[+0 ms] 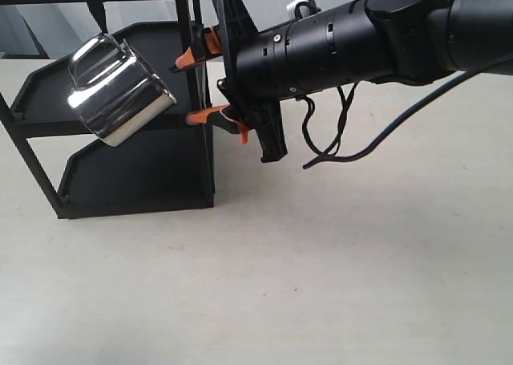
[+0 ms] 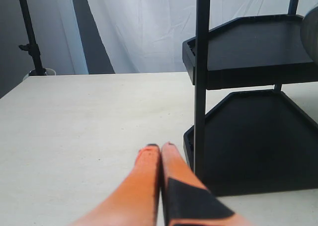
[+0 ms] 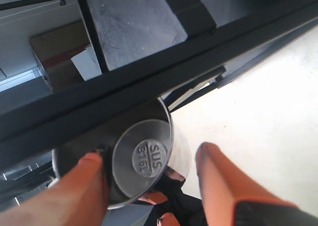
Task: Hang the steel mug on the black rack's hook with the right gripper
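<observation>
The steel mug (image 1: 120,88) hangs tilted in front of the black rack (image 1: 136,176), its looped handle up at the hook (image 1: 97,14) under the top crossbar. My right gripper (image 1: 197,86) is open just right of the mug, orange fingertips (image 1: 187,58) pointing at it. In the right wrist view the mug's stamped base (image 3: 149,156) sits between the spread fingers of the right gripper (image 3: 149,154). Both pads stand clear of the mug. The crossbar (image 3: 149,82) runs above. My left gripper (image 2: 160,146) is shut and empty, low beside a rack post (image 2: 200,87).
The rack's two black trays (image 2: 253,52) are bare. A black cable (image 1: 345,136) loops under the right arm. Pale tabletop (image 1: 321,277) stretches in front. A white curtain and a stand pole (image 2: 30,32) are behind.
</observation>
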Robot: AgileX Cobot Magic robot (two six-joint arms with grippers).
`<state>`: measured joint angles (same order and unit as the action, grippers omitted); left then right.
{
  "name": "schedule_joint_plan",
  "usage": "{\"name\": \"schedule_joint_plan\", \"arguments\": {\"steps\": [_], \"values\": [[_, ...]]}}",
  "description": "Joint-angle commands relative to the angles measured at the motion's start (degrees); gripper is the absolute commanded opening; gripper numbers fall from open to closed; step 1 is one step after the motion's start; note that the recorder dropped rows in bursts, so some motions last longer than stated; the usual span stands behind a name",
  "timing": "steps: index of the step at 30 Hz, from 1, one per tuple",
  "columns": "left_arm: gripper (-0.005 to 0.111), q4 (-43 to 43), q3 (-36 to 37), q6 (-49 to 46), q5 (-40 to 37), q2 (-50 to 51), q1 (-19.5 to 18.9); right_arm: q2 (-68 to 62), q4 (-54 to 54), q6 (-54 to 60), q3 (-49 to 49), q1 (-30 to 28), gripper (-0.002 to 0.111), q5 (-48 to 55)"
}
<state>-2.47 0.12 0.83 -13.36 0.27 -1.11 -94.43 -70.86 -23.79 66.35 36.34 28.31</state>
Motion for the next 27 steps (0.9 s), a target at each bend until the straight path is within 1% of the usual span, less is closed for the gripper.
{"name": "schedule_joint_plan", "arguments": {"steps": [1,7,14,18,21,24,27], "values": [[0.002,0.0,-0.1,0.1,0.1,-0.3,0.1,2.3,5.9,-3.6,-0.3,-0.4,0.051,-0.2],[0.002,0.0,-0.1,0.1,0.1,-0.3,0.1,4.6,14.5,-10.9,-0.3,-0.7,0.051,1.0],[0.002,0.0,-0.1,0.1,0.1,-0.3,0.1,7.3,19.8,-12.2,-0.3,-5.7,0.051,12.0],[0.002,0.0,-0.1,0.1,0.1,-0.3,0.1,9.4,24.3,-12.2,-0.3,-7.3,0.051,14.6],[0.002,0.0,-0.1,0.1,0.1,-0.3,0.1,11.7,30.7,-12.2,-0.3,-7.7,0.051,14.6],[0.002,0.0,-0.1,0.1,0.1,-0.3,0.1,14.2,40.1,-12.2,-0.3,-7.7,0.051,14.5],[0.002,0.0,-0.1,0.1,0.1,-0.3,0.1,16.5,51.6,-12.2,-0.3,-7.7,0.051,14.6]]}}
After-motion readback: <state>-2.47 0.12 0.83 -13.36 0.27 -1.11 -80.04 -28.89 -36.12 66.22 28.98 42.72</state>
